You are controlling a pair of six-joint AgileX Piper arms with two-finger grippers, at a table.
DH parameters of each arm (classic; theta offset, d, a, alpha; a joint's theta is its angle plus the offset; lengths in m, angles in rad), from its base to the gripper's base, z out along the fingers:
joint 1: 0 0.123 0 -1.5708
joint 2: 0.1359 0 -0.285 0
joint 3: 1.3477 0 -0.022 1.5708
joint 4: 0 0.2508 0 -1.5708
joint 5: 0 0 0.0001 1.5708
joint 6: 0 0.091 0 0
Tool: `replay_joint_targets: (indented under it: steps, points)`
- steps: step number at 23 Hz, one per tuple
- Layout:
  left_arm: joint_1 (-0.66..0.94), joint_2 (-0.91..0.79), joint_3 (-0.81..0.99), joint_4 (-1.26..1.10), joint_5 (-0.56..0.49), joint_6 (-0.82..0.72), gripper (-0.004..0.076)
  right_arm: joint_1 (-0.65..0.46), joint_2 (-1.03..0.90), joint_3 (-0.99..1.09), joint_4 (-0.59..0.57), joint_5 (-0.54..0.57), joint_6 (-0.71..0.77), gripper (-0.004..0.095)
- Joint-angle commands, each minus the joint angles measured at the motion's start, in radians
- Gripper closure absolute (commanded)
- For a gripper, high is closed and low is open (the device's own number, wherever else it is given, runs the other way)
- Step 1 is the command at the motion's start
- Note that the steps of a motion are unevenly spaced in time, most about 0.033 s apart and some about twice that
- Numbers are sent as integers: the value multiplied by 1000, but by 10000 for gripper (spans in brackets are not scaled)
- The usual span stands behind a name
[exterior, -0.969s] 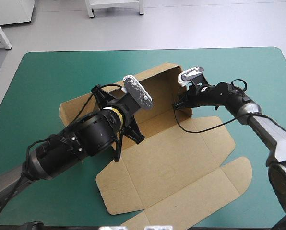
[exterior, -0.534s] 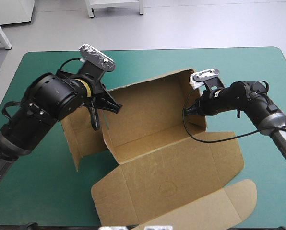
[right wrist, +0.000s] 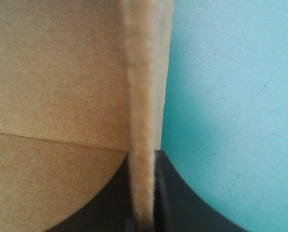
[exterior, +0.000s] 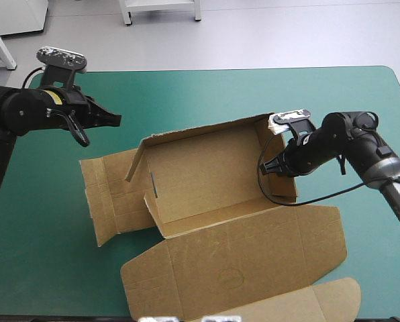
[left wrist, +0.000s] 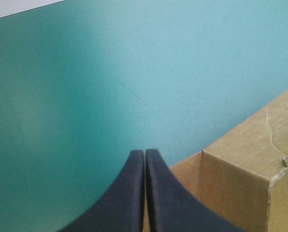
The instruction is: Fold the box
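Our right gripper [exterior: 266, 167] is pinching the right wall of the box [exterior: 207, 178], which is lying lengthwise left to right, open upward. Our left gripper [exterior: 117, 121] is hovering closed, empty.

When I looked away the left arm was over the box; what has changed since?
The left gripper pulled back from over the box toward the table's far left corner, jaws shut on nothing. The right gripper stays shut on the box's right wall; the rear wall stays raised.
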Motion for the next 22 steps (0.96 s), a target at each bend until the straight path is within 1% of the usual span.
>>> replay_joint_targets:
  steps: [1,4,7,9,11,12,14,16,18,22]
  points:
    - [75,-13,-32,-107,-57,57,727,-1,32,-67,37,8,1,907]
    - [81,-7,-28,-141,-53,79,727,-1,98,-87,33,4,1,906]
    - [81,-6,-28,-141,-50,79,727,-1,147,-87,33,-59,-10,906]
    - [81,-6,-28,-141,-36,85,727,-1,156,-87,33,-92,-33,869]
    - [81,-5,-28,-141,-34,90,727,-1,157,-88,33,-124,-48,709]
    - [81,-5,-28,-141,-31,90,727,-1,157,-94,33,-133,-48,570]
    - [81,-5,-28,-141,-30,98,727,-1,157,-101,33,-143,-46,392]
    - [81,-5,-28,-141,-27,98,727,-1,157,-112,33,-143,-44,283]
    - [81,-5,-28,-141,-23,98,727,-1,157,-133,29,-141,-44,240]
    - [81,-5,-28,-141,-15,98,727,-1,157,-219,-30,-92,-46,242]
